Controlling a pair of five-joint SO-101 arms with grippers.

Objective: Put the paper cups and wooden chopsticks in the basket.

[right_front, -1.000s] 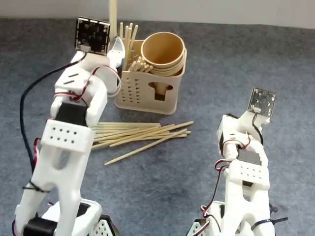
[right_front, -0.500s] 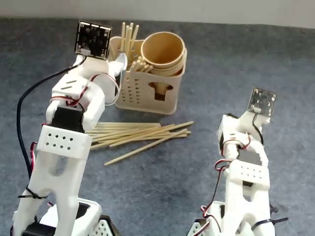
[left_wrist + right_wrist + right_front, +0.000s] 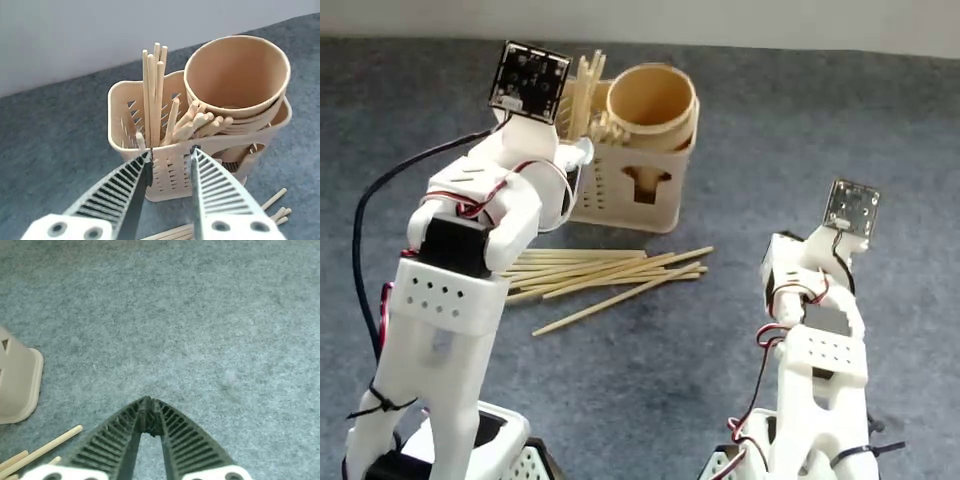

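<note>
Wooden chopsticks [image 3: 610, 268] are lying beside the basket [image 3: 120, 115]; your left claw [image 3: 170, 151], slightly parted and empty, is crowding its wall, risking a tip.

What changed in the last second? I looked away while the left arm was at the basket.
The left gripper let go of the chopstick it held upright by the basket; its fingers are open and empty, and the arm swung right in the high view. The right arm, the paper cups and the chopsticks on the table stayed put.

Grey felt-like table cover [image 3: 880, 120] underneath everything; pale wall [image 3: 75, 40] behind far edge.
</note>
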